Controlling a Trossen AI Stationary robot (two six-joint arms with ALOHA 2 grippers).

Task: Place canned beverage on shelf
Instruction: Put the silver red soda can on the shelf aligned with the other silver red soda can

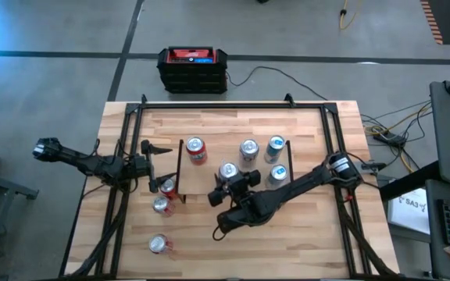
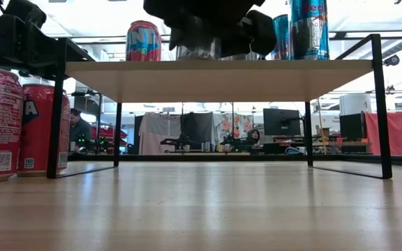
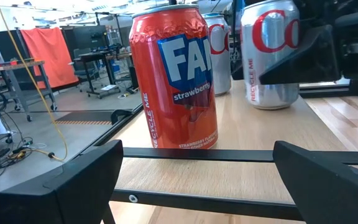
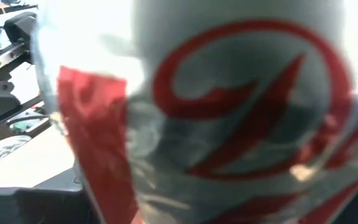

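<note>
Silver can stands on your shelf, near its front edge, right gripper clamped around it. Four more cans share the board. Left gripper waits spread wide at the shelf's left end.

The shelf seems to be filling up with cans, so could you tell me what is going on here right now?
The right hand is closed around a silver can standing on the shelf, among four other cans up there, including a red strawberry can. The left hand waits open at the shelf's left end, holding nothing. Three more red cans still stand on the table off the shelf.
</note>
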